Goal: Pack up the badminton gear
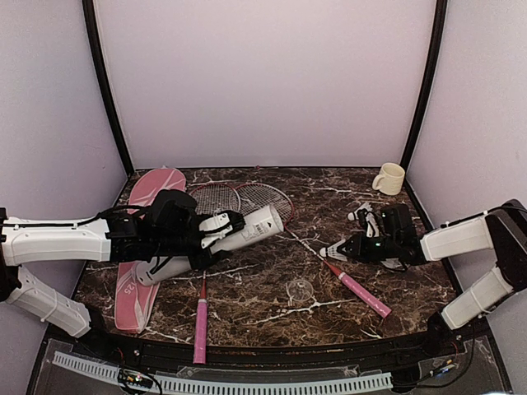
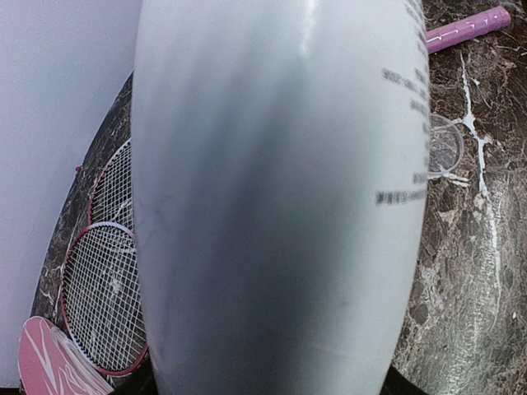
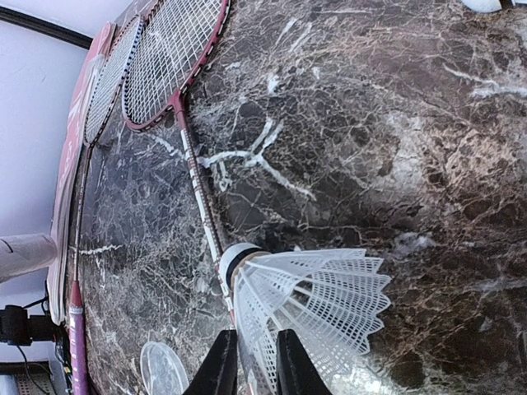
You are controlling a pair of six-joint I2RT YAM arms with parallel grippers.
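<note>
The white tube (image 1: 247, 230) is clamped in the left hand (image 1: 212, 236), tilted above the surface (image 1: 263, 317), one end aimed toward two o'clock. At its three o'clock, the right hand (image 3: 251, 362) pinches a shuttlecock (image 3: 313, 296) by its feathers, just over a racquet (image 3: 188, 148). Loading seems the step in hand; next, cork and tube mouth need lining up. A clear lid (image 1: 300, 289) lies at five o'clock, and a cream mug (image 1: 389, 178) sits well apart at two o'clock.

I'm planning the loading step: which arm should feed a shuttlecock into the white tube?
Right. The right claw pinches a white mesh-skirted shuttlecock by its skirt; the left claw is occupied holding the long white plastic tube.
</note>
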